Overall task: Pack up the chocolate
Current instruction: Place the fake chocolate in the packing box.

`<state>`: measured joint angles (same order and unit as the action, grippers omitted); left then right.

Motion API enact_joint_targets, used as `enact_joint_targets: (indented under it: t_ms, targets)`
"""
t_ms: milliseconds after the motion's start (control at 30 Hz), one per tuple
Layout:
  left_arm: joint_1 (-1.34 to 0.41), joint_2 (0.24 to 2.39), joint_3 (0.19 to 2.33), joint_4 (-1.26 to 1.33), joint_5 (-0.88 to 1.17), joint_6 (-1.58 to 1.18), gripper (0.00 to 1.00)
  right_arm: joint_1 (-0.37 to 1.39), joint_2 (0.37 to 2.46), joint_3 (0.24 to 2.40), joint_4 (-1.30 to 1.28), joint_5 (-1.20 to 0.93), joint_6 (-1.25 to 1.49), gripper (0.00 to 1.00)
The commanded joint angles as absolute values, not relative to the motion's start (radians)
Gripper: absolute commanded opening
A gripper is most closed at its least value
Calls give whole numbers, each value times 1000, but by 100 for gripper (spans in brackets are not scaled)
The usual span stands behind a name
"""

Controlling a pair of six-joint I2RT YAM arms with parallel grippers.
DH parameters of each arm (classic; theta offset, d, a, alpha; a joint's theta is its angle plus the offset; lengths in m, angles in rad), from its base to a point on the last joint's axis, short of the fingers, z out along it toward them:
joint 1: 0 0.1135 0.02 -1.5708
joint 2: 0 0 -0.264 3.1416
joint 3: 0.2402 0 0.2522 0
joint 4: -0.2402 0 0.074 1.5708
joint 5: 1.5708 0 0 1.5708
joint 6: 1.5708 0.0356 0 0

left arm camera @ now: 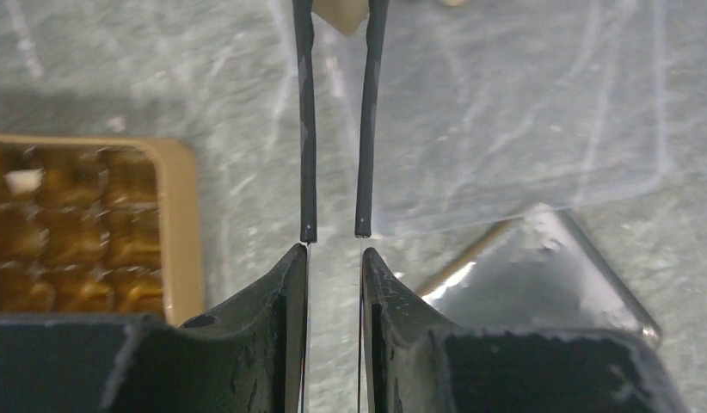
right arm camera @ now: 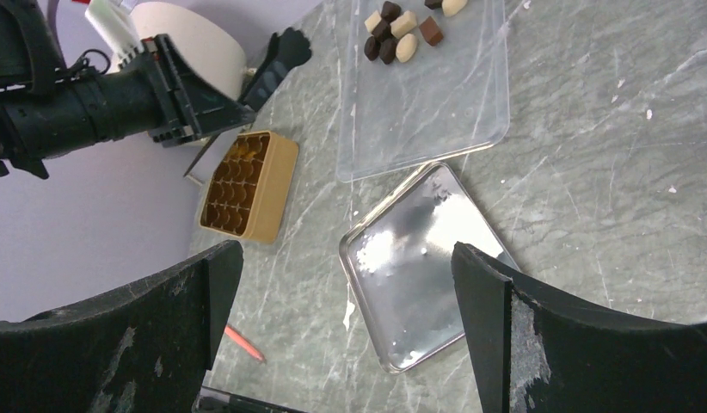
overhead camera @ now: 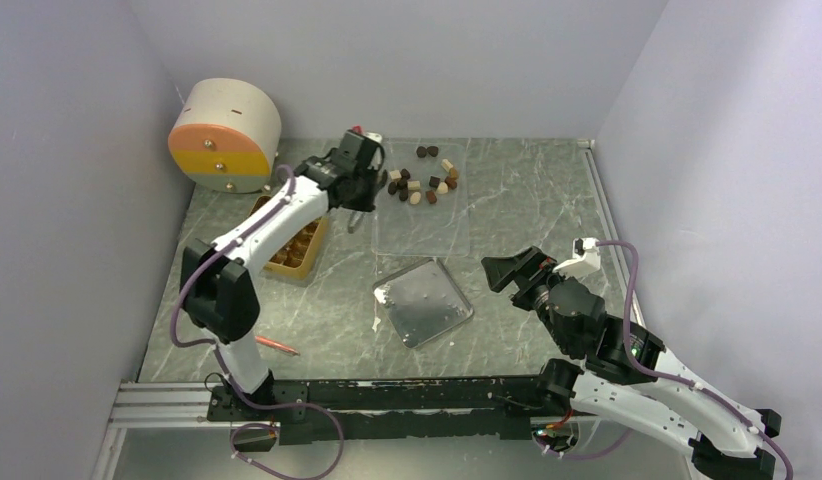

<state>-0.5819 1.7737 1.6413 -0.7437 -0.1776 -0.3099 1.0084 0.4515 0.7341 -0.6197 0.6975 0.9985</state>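
Several chocolate pieces [overhead camera: 422, 180], dark, mid brown and cream, lie on a clear plastic sheet [overhead camera: 422, 225] at the back; they also show in the right wrist view [right arm camera: 400, 34]. My left gripper [overhead camera: 365, 195] [left arm camera: 335, 258] is shut on thin black tweezers [left arm camera: 308, 129]. A cream chocolate [left arm camera: 340, 13] sits pinched at the tweezer tips, over the table between the sheet and the golden-tan compartment box [overhead camera: 299, 248] [left arm camera: 180, 224]. A pale piece [left arm camera: 23, 181] lies in one box compartment. My right gripper [overhead camera: 507, 270] [right arm camera: 346, 292] is open and empty, above the table right of the metal tray.
A square metal tray [overhead camera: 424, 300] [right arm camera: 427, 267] lies in the middle, near the sheet's front edge. A red-orange pen [overhead camera: 275, 346] lies front left. A round drum with orange and yellow drawers [overhead camera: 225, 135] stands at the back left. Walls enclose the table.
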Motion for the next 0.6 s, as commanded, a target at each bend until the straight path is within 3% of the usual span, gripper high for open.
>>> enact_joint_targets:
  t_ms: [0, 567]
  targets:
    - [-459, 1666, 1579, -753, -162, -326, 29, 1008, 455, 739, -589, 697, 993, 97]
    - [-266, 1534, 1394, -759, -244, -335, 30, 1009, 492, 732, -560, 677, 988, 97]
